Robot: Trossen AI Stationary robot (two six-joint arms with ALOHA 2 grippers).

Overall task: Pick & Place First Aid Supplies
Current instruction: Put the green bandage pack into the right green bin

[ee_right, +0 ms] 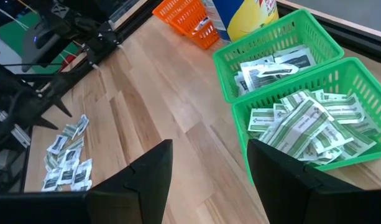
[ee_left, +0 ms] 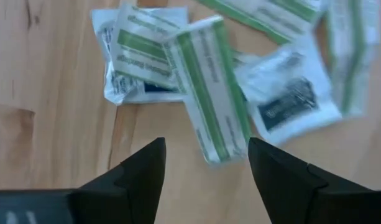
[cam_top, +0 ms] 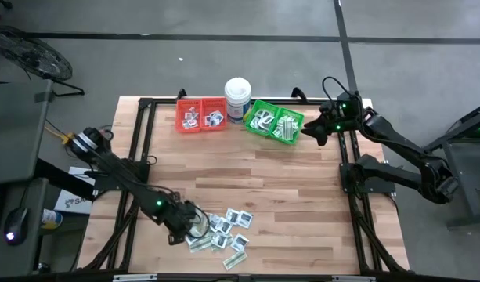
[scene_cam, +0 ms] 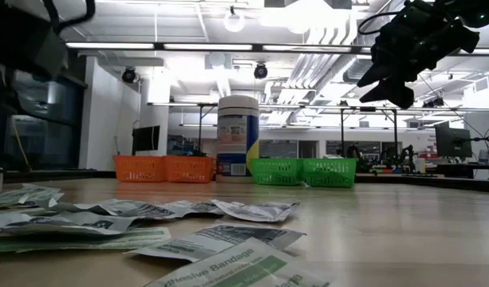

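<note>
Left gripper [ee_left: 206,177]: low over the pile of first aid supplies [cam_top: 224,231] at its left edge; fingers spread apart, nothing between them.
Nearest packet: a green-and-white strip [ee_left: 209,93] lies just ahead of the open fingers, overlapping a white square packet [ee_left: 289,102] and other strips.
Step in hand: judged to be lining up a pick from the pile.
How to do it well: centre the fingers on one strip's narrow width, come straight down, and close on a free edge so the overlapped neighbours stay flat; lift slowly to check only one packet comes.
Right gripper [ee_right: 209,180]: well away from the pile, raised beside the green bins [cam_top: 275,122]; fingers apart and empty.
Bins from the pile: green bins far across the table, already holding packets; orange bins [cam_top: 201,114] beside them with a few packets; white tub [cam_top: 238,99] between the two pairs.
Surface: pale wooden table [cam_top: 302,196], bare between pile and bins.
Room: grey floor around the table; a workshop with ceiling lights and ducts shows beyond it in the low view.
</note>
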